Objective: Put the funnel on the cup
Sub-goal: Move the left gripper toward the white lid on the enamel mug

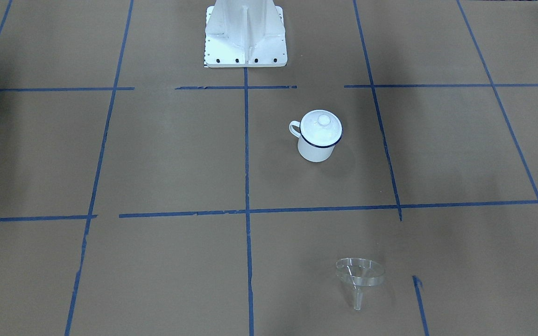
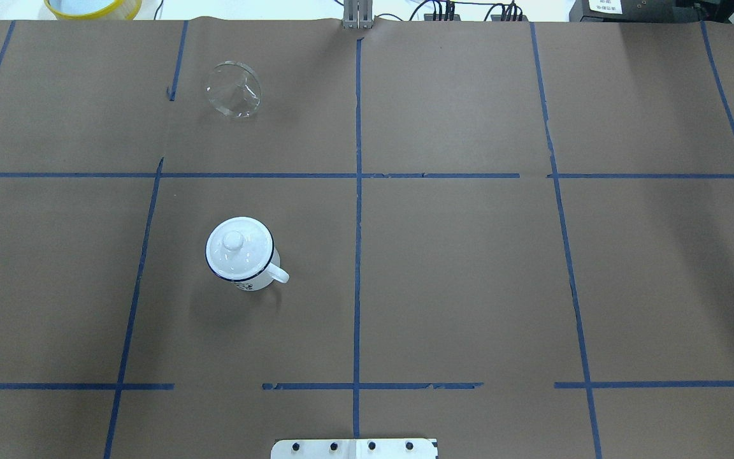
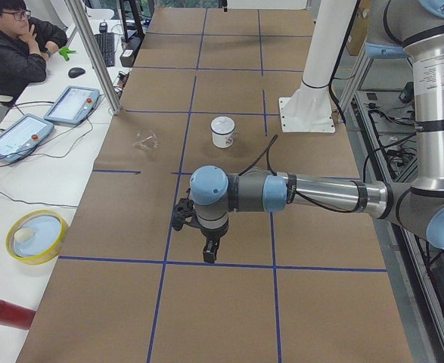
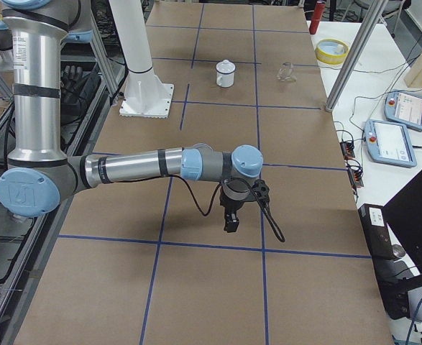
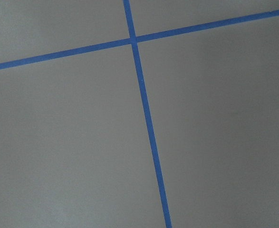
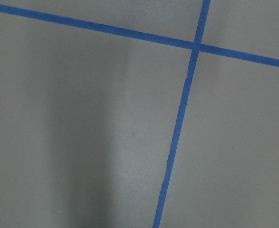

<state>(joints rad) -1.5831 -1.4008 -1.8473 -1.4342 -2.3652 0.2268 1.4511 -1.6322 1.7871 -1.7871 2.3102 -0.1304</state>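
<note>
I have two pincers, and neither is near the work. My left pincer hangs pointing down over bare paper at the left end of the table. My right pincer hangs the same way at the right end. Each shows only in a side view, so I cannot tell whether it is released or clenched. My wrist cameras see nothing but paper and tape.

The funnel lies on its side in the left half of the table, close to the edge farthest from my base. Its long axis runs roughly away from me: the wide mouth faces back toward my base and the spout points to the far edge. The cup stands upright in the same column of taped squares, between the funnel and my base and well apart from the funnel. Its handle is turned toward the table's middle. A lid sits on it.

Both things are on my left side, so I judge the left arm to be the nearer one. From the left pincer the funnel lies inward and forward, beyond the cup. I would come down on its rim with my fingers set across that axis, then tip it spout-down. With the lid on, the spout has nowhere to go, so I judge the lid must come off first. The right arm would have to cross the midline to help with that.
</note>
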